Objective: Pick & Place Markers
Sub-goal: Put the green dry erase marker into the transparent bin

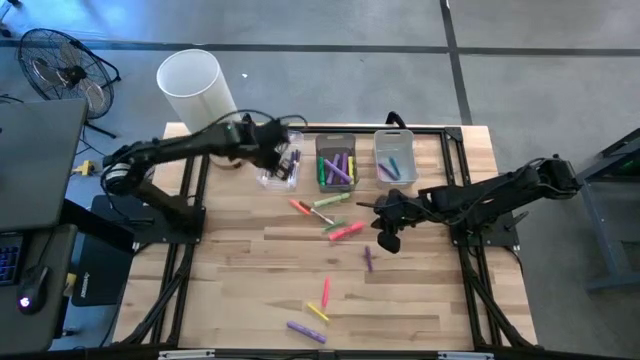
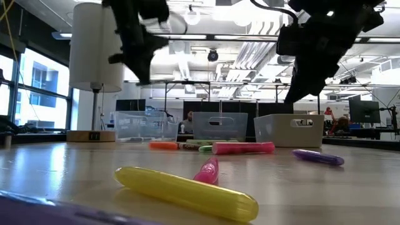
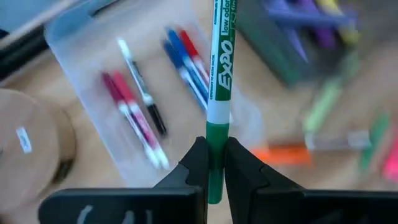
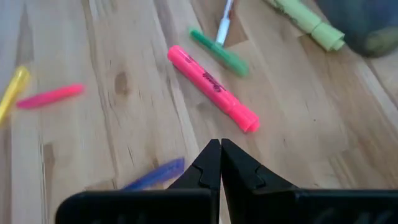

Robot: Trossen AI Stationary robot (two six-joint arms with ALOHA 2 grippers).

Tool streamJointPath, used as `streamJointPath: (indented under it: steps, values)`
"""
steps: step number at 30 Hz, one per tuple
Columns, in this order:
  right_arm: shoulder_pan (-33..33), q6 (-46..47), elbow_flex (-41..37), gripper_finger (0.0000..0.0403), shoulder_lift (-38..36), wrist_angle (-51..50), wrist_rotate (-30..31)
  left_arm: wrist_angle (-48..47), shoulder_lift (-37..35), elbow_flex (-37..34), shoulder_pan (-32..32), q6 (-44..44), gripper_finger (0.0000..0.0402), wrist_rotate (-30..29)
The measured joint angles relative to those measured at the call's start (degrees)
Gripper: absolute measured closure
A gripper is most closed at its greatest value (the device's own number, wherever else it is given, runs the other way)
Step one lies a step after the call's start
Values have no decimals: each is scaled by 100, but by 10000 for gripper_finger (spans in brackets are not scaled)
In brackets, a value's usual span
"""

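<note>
- Green-capped white marker (image 3: 219, 93) clamped at its green end between the fingers of the left hand (image 3: 213, 165), barrel pointing out over a clear bin (image 3: 93, 74) that shows left of centre in the left wrist view.
- Bin floor already carries red, blue and black-tipped pens (image 3: 143, 106) lying roughly parallel; a good release, by this reading, lines the held marker up with them rather than across.
- From overhead, the left hand (image 1: 278, 150) hangs above the leftmost bin (image 1: 279, 172) of three along the upper middle of the frame; the middle bin (image 1: 336, 162) is packed with coloured markers, the right bin (image 1: 394, 158) holds a few.
- Doing the step well likely means lowering until the free tip is inside the walls before letting go, so the pen neither bounces out nor catches on the rim.
- Loose markers remain on the table (image 1: 240, 290): a pink one (image 4: 212, 88) and a green one (image 4: 217, 51) near centre, more toward the lower middle of the overhead frame.
- Right hand (image 4: 220, 163) closed on nothing, poised above the table just short of the pink marker; it appears far enough from the bins not to crowd the drop.
</note>
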Motion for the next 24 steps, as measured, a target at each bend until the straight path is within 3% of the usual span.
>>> streamJointPath:
  steps: [3,9,15,24]
  values:
    - [-25,184,0,402,0,137,115,-67,252,-31,605,-259,381,317]
    - [-178,611,0,402,0,143,287,185,881,-20,1228,-360,365,958]
    - [-310,726,0,402,0,141,285,300,1358,-22,1273,-279,361,1142]
    - [-326,572,0,402,0,139,213,400,1434,-22,1275,-378,359,1162]
